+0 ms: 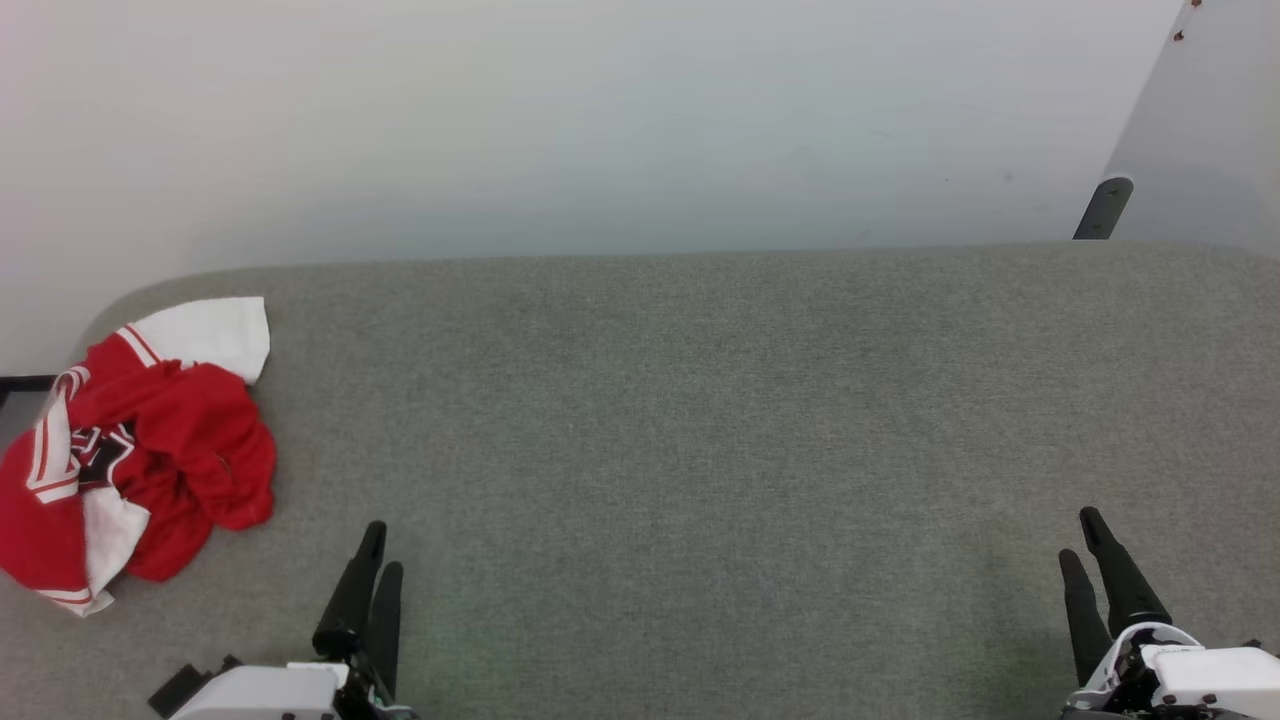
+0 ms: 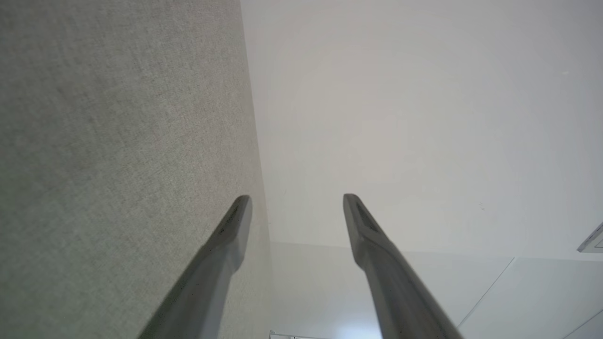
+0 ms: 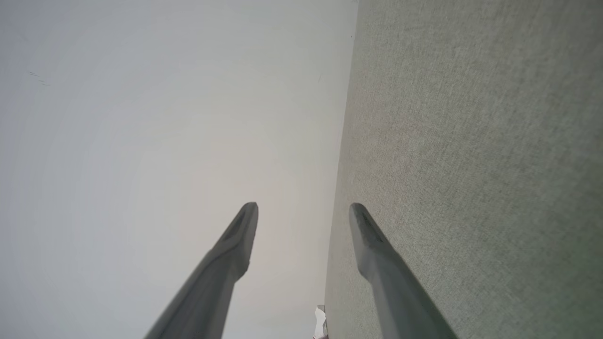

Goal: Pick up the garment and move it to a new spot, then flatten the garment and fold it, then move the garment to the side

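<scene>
Red cloth with white parts lies crumpled at about 9 o'clock in my head view. This is the garment (image 1: pixel 150 440), resting in a heap on the grey woven tabletop (image 1: pixel 700 420), close to its rounded left corner. One white sleeve (image 1: pixel 215 335) sits at the 12 o'clock end of the heap. Red-and-white striped trim runs along the 9 o'clock side, and a piece of black lettering with white outline shows between the folds. I cannot read it.

My left pincer (image 1: pixel 384 548) is at 7 o'clock of the head view, over the tabletop, pointing to 12 o'clock. The garment is at about 10 o'clock from it, near but apart from the fingertips. In the left wrist view the left pincer (image 2: pixel 297 198) holds its two dark fingers (image 2: pixel 377 263) clearly apart, and through the gap I see the tabletop's edge and the pale wall (image 2: pixel 424 117).

My right pincer (image 1: pixel 1079 536) is at 5 o'clock of the head view, well apart from the garment. In the right wrist view the right pincer (image 3: pixel 304 206) also stands spread, with the tabletop on the 3 o'clock side and the wall on the 9 o'clock side.

At 2 o'clock of the head view a dark post (image 1: pixel 1104 208) rises behind the tabletop's far edge, beside a pale panel (image 1: pixel 1200 120).
</scene>
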Tool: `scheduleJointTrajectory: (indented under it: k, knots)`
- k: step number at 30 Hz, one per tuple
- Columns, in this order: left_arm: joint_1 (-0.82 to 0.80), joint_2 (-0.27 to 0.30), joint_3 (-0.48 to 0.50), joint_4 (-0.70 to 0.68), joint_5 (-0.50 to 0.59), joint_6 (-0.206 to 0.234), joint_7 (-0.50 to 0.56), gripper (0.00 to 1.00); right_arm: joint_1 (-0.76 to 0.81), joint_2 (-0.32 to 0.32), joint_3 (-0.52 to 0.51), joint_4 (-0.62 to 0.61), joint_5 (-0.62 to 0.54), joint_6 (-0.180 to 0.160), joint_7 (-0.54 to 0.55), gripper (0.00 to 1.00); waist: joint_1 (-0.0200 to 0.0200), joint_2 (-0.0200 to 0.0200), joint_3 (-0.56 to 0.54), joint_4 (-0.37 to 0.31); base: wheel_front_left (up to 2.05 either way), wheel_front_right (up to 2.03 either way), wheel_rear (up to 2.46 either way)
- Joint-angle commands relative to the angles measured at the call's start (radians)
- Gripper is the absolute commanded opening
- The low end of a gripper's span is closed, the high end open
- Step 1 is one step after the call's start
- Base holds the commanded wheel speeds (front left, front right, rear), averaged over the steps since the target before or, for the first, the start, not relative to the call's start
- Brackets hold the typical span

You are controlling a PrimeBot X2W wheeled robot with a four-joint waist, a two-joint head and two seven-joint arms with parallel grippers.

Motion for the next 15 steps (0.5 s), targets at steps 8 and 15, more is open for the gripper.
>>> scheduleJointTrajectory:
  k: [8, 15]
  knots:
    - [-0.013, 0.01, -0.038, -0.069, 0.018, 0.014, -0.042, 1.0, -0.022, -0.003, 0.042, -0.038, -0.034, 0.0, -0.044, 1.0, 0.0, -0.0001, -0.001, -0.001, 0.0, 0.0, 0.0]
    - [-0.004, 0.027, -0.06, -0.099, 0.052, 0.022, -0.072, 1.0, -0.024, -0.009, 0.066, -0.043, -0.082, 0.0, -0.074, 1.0, 0.0, -0.0001, -0.004, -0.001, 0.0, 0.0, 0.0]
